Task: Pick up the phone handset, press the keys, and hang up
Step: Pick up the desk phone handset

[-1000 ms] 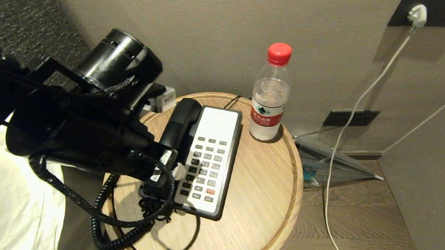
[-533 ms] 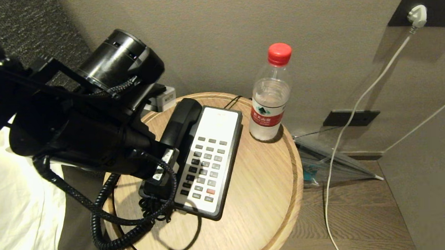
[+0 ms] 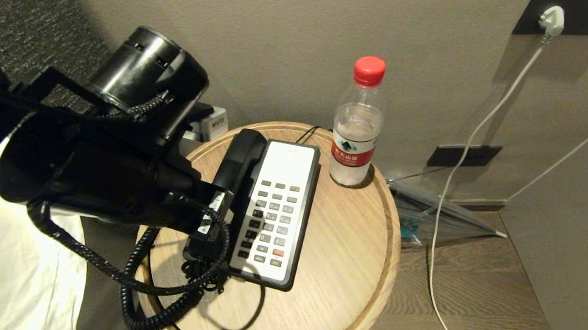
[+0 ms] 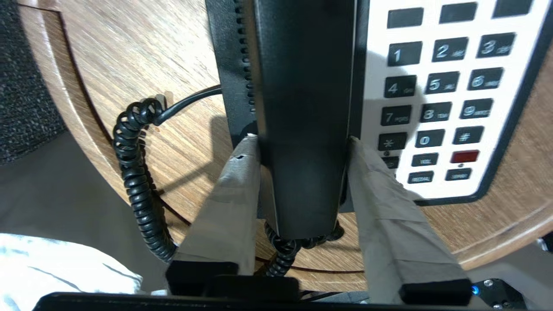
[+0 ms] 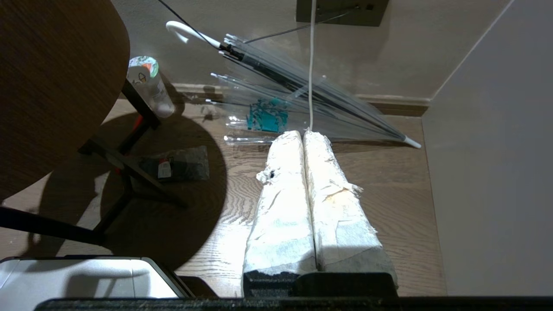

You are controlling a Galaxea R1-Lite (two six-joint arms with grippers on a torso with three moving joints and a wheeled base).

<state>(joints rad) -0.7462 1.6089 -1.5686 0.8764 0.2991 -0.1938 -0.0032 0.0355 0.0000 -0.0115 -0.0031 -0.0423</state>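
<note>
Tool [image 4: 302, 142] astride phone handset [image 4: 304, 86]

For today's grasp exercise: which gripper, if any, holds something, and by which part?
The left gripper clamps the phone handset by its sides near the cord end, in its cradle. The right gripper holds nothing.
</note>
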